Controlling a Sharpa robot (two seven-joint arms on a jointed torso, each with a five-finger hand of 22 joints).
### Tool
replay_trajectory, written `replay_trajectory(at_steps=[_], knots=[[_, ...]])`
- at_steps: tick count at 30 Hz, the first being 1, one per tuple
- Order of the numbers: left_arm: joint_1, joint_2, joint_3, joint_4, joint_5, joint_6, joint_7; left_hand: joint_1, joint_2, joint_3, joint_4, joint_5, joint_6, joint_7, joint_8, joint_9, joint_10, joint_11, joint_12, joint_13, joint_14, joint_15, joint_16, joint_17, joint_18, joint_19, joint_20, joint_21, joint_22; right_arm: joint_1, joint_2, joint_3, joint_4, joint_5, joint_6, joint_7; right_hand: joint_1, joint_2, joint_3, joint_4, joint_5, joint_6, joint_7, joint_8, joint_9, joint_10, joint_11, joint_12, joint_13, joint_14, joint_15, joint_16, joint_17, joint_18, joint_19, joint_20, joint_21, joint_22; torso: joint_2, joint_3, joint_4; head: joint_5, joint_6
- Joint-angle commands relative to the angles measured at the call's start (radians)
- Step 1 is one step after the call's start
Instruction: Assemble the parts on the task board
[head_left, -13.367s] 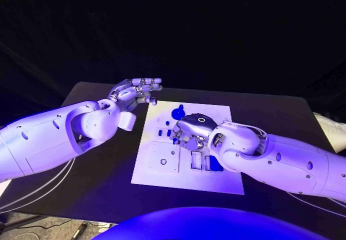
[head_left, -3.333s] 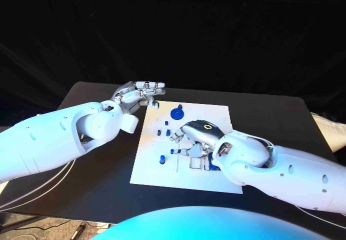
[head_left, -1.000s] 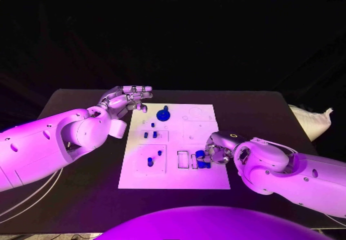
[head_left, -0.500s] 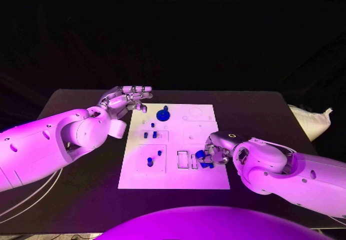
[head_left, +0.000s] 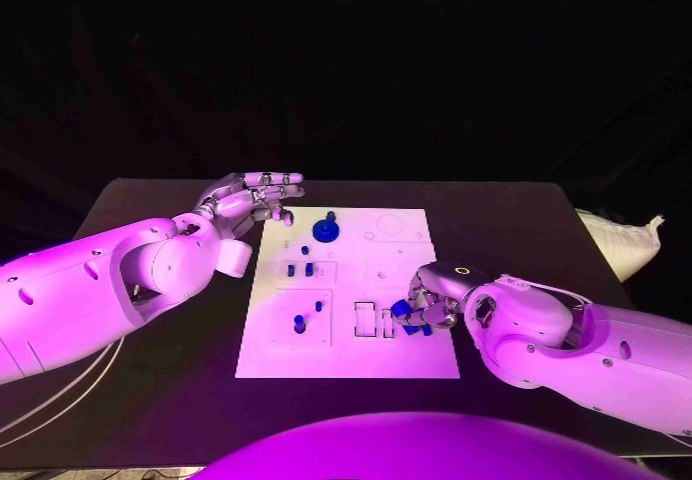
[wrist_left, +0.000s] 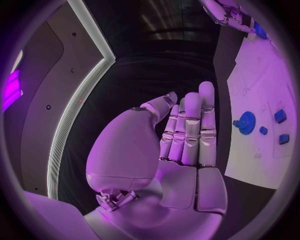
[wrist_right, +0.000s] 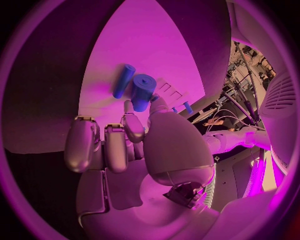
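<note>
A black surface (head_left: 173, 380) fills the lower half of the head view, with darkness behind it, and a white task board (head_left: 378, 355) lies at its centre. From the left edge the left hand (head_left: 257, 193) reaches to a spot just beside the board's upper left corner, its fingers apart and holding nothing. From the right edge the right hand (head_left: 427, 300) rests over the board's lower right part, fingers curled down around a blue cylinder part (head_left: 402, 312). Near the top of the board sits a round blue gear part (head_left: 326, 229); two small blue parts (head_left: 299, 269) lie side by side at the board's middle left, and two blue peg parts stand lower left. In the left wrist view the left hand (wrist_left: 181, 135) is seen from behind, palm flat, fingers (wrist_left: 207, 115) straight and near one another, grasping nothing; the board (wrist_left: 250, 145) lies at the right with the gear (wrist_left: 246, 122) on it. In the right wrist view the right hand (wrist_right: 131, 145) bends its fingers (wrist_right: 132, 125) toward the blue cylinder (wrist_right: 142, 89), its thumb tip touching it; a slimmer blue rod part (wrist_right: 123, 81) lies just beside the cylinder on the board (wrist_right: 156, 45). Whether the cylinder is truly clamped I cannot tell.
</note>
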Motion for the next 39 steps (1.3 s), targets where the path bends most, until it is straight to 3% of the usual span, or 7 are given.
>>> replay_trajectory(at_steps=[1, 7, 12, 32, 35, 39], knots=[[0.0, 0.002, 0.0, 0.001, 0.003, 0.019, 0.003, 0.0, 0.01, -0.007, 0.001, 0.006, -0.004, 0.001, 0.006, 0.001, -0.005, 0.001, 0.006, 0.0, -0.004, -0.004, 0.002, -0.002, 0.01, -0.008, -0.001, -0.003, -0.001, -0.007, 0.007, -0.005, -0.006, -0.002, 0.054, 0.007, 0.005, -0.001, -0.005, -0.002, 0.006, -0.007, 0.001, 0.003, 0.001, -0.005, 0.0, -0.008, -0.003, 0.063, -0.007, 0.003, 0.008, -0.017, 0.002, -0.007, 0.006, 0.001, 0.001, 0.0008, -0.0007, -0.001, 0.0], [0.0, 0.003, 0.0, 0.0, 0.003, 0.02, 0.003, 0.0, 0.01, -0.007, 0.001, 0.006, -0.004, 0.001, 0.006, 0.001, -0.005, 0.001, 0.006, 0.0, -0.004, -0.004, 0.002, -0.002, 0.01, -0.008, -0.001, -0.003, -0.001, -0.011, 0.019, -0.005, -0.018, 0.013, 0.053, 0.007, -0.011, 0.006, -0.016, 0.015, 0.01, -0.01, 0.002, 0.002, 0.005, -0.005, 0.001, -0.012, -0.002, 0.063, -0.005, 0.003, 0.007, -0.017, 0.001, -0.006, 0.006, 0.001, 0.001, 0.0008, 0.0007, -0.002, 0.0], [0.0, 0.005, 0.0, 0.0, 0.003, 0.02, 0.004, -0.002, 0.011, -0.008, 0.002, 0.006, -0.005, 0.001, 0.007, 0.001, -0.006, 0.001, 0.008, 0.0, -0.004, -0.004, 0.003, -0.002, 0.01, -0.008, 0.0, -0.003, -0.001, -0.016, 0.03, -0.006, -0.037, 0.027, 0.057, 0.01, -0.035, 0.015, -0.032, 0.036, 0.052, -0.013, 0.001, 0.002, 0.011, -0.004, 0.001, -0.015, 0.001, 0.063, -0.006, 0.003, 0.007, -0.016, 0.0, -0.006, 0.006, 0.001, 0.0, 0.0004, 0.0012, 0.0, 0.0], [-0.001, 0.007, 0.0, 0.0, 0.011, 0.02, 0.004, -0.003, 0.012, -0.009, 0.003, 0.006, -0.006, 0.001, 0.008, 0.001, -0.008, 0.002, 0.01, 0.0, -0.005, -0.004, 0.003, -0.003, 0.01, -0.009, 0.0, -0.004, -0.002, -0.024, 0.048, -0.007, -0.067, 0.035, 0.061, 0.015, -0.041, 0.037, -0.038, 0.034, 0.093, -0.008, -0.001, -0.001, 0.017, -0.005, -0.001, -0.024, 0.0, 0.063, -0.007, 0.004, 0.009, -0.017, 0.001, -0.007, 0.008, 0.004, -0.001, -0.0008, -0.0002, -0.009, 0.0], [-0.001, 0.007, 0.0, 0.001, 0.012, 0.02, 0.004, -0.003, 0.012, -0.009, 0.003, 0.006, -0.006, 0.001, 0.008, 0.001, -0.008, 0.002, 0.01, 0.0, -0.005, -0.004, 0.003, -0.003, 0.01, -0.009, 0.0, -0.004, -0.002, -0.024, 0.048, -0.007, -0.065, 0.033, 0.032, 0.016, -0.029, 0.047, -0.033, 0.032, 0.099, 0.002, -0.004, 0.001, 0.02, 0.0, -0.003, -0.021, 0.005, 0.064, -0.009, 0.005, 0.011, -0.017, 0.001, -0.008, 0.009, 0.006, 0.0, -0.0005, 0.0006, -0.008, 0.0], [-0.001, 0.007, 0.0, 0.002, 0.013, 0.02, 0.004, -0.003, 0.012, -0.009, 0.003, 0.006, -0.006, 0.001, 0.008, 0.001, -0.008, 0.002, 0.01, 0.0, -0.005, -0.004, 0.003, -0.003, 0.01, -0.009, 0.0, -0.004, -0.002, -0.024, 0.043, -0.007, -0.054, 0.044, -0.059, 0.02, -0.02, 0.054, -0.03, 0.032, 0.106, 0.01, -0.007, 0.002, 0.022, 0.008, -0.006, -0.011, 0.015, 0.065, -0.01, 0.009, 0.017, -0.018, 0.004, -0.009, 0.014, 0.014, 0.0, 0.0008, -0.0001, -0.006, 0.0]])
